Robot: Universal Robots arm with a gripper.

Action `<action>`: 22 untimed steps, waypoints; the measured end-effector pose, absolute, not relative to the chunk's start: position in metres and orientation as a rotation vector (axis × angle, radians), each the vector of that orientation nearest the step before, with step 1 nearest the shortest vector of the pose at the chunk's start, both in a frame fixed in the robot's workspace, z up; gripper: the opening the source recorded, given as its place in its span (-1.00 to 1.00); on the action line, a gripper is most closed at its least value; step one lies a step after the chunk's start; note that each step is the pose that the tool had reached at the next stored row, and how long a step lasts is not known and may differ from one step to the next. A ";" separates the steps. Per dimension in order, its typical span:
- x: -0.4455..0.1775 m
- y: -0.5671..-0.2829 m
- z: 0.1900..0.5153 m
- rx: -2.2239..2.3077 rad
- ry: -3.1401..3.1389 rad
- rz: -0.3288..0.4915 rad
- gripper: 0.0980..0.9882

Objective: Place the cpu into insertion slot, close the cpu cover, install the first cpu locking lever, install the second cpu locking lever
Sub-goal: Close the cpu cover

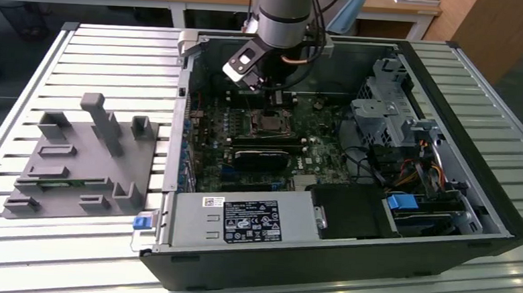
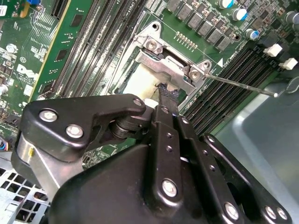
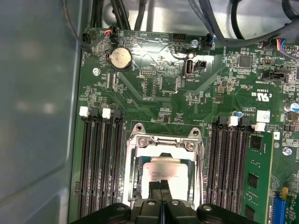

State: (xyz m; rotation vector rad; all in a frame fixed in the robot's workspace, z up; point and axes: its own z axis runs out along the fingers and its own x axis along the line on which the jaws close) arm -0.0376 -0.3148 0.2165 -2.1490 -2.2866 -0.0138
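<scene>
Presently my arm [image 1: 282,13] stands near upright at the exterior view's upper edge and reaches down into the open computer case [image 1: 327,271], which lies on its side on a slatted table [image 1: 96,50]. The wrist is bent slightly, so my claw [image 1: 271,97] points down at the green circuit board [image 3: 154,93], directly over the socket [image 3: 137,182]. Claw condition: both fingers are brought together, with no more than a thin seam between them in the first wrist view, and they are clamped on nothing. The chip [image 3: 163,169] lies flat inside the socket, pale top up, between two banks of long black memory slots [image 3: 100,163]. In both wrist views my closed tips sit at the chip's edge; I cannot tell whether they actually press on it. The silver cover [image 2: 163,63] borders the chip, with a screw at each corner of its far end; I cannot tell whether it lies fully down. One thin wire lever [image 2: 243,85] juts sideways from the socket's corner across the neighbouring memory slots, with its hooked end free and unlatched.
</scene>
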 end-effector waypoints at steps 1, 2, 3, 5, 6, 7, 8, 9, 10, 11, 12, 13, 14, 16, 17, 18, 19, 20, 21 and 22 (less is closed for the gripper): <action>-0.038 -0.315 0.216 -2.142 -2.293 -0.014 -0.98; -0.038 -0.315 0.216 -2.136 -2.299 -0.014 -0.98; -0.038 -0.315 0.216 -2.129 -2.305 -0.014 -0.98; -0.038 -0.315 0.216 -2.122 -2.311 -0.014 -0.98; -0.038 -0.315 0.216 -2.122 -2.311 -0.014 -0.98; -0.038 -0.315 0.216 -2.122 -2.311 -0.014 -0.98; -0.038 -0.315 0.215 -2.122 -2.312 -0.014 -0.98; -0.038 -0.315 0.215 -2.122 -2.312 -0.014 -0.98; -0.039 -0.315 0.215 -2.122 -2.312 -0.015 -0.98; -0.039 -0.315 0.215 -2.122 -2.312 -0.014 -0.98; -0.039 -0.315 0.215 -2.122 -2.312 -0.014 -0.98; -0.040 -0.315 0.215 -2.121 -2.312 -0.014 -0.98; -0.040 -0.315 0.215 -2.121 -2.312 -0.014 -0.98; -0.040 -0.315 0.214 -2.121 -2.313 -0.014 -0.98; -0.040 -0.315 0.214 -2.121 -2.313 -0.014 -0.98; -0.041 -0.315 0.214 -2.121 -2.313 -0.014 -0.98; -0.042 -0.315 0.213 -2.120 -2.313 -0.014 -0.98; -0.042 -0.315 0.213 -2.120 -2.314 -0.014 -0.98; -0.042 -0.315 0.213 -2.119 -2.314 -0.014 -0.98; -0.043 -0.315 0.212 -2.119 -2.314 -0.014 -0.98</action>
